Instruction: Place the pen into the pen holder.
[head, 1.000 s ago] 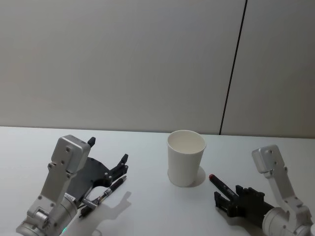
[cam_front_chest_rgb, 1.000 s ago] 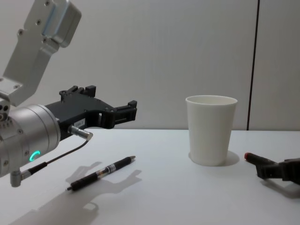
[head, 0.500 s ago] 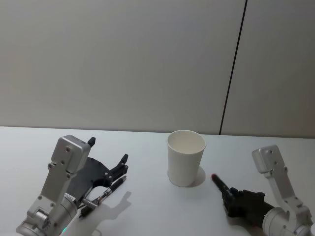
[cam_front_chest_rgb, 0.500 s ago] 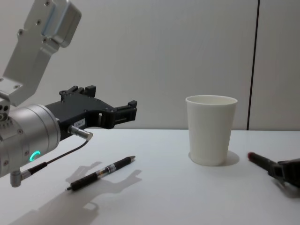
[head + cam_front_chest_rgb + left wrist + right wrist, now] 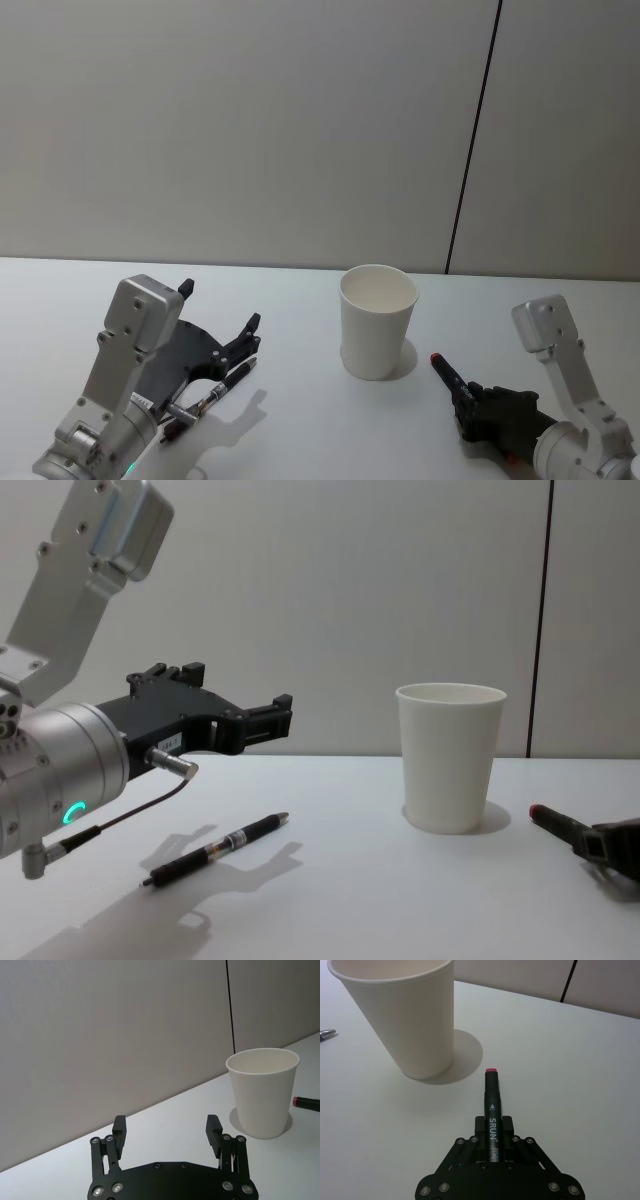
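Tabletop [image 5: 300, 430]: red-tipped pen [image 5: 491, 1102] within right end effector [image 5: 493, 1123]

Robot test lab or office-type room, exact kind unclear. Plain white tabletop [image 5: 320, 440] near. Far side closed by flat grey partition panels [image 5: 250, 130], with dark vertical seam [image 5: 473, 135] right of centre.

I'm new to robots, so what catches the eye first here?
A white paper cup stands in the middle. On its right, the right gripper is shut on a black marker, its red end nearest the cup. On the left, the open left gripper hovers above a slim black pen.
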`<state>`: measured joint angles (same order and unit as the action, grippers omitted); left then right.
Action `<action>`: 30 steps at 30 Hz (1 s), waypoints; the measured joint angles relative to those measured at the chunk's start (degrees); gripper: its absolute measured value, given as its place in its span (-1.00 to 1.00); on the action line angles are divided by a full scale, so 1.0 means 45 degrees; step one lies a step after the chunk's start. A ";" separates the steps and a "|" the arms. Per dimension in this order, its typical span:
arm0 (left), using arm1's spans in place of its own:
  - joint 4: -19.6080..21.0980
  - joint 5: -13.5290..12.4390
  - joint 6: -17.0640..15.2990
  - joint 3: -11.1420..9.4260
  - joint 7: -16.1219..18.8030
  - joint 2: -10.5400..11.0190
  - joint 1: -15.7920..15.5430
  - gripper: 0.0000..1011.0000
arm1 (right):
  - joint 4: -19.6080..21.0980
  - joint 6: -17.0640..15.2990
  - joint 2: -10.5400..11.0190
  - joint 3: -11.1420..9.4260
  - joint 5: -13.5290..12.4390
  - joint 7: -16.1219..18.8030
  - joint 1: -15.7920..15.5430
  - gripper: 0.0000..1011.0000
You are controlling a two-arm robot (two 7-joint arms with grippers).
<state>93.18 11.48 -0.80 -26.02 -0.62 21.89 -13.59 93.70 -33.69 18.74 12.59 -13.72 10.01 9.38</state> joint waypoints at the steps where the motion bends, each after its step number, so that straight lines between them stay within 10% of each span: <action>1: 0.0000 -0.0001 0.0000 -0.0001 0.0000 0.0001 0.0000 0.98 | 0.0001 0.0001 -0.0008 -0.0007 -0.0001 0.0000 -0.0001 -0.62; 12: -0.0001 0.0000 0.0000 -0.0001 0.0000 0.0000 0.0000 0.98 | -0.0079 0.0783 -0.0274 -0.0327 -0.0100 0.0004 -0.0077 -0.62; 30: 0.0000 0.0000 0.0000 0.0000 0.0000 0.0000 0.0000 0.98 | -0.0290 0.3988 -0.1053 -0.1237 -0.1006 0.0344 -0.0091 -0.62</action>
<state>93.18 11.48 -0.80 -26.02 -0.62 21.89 -13.59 92.39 -15.74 14.00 7.02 -18.25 11.56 8.97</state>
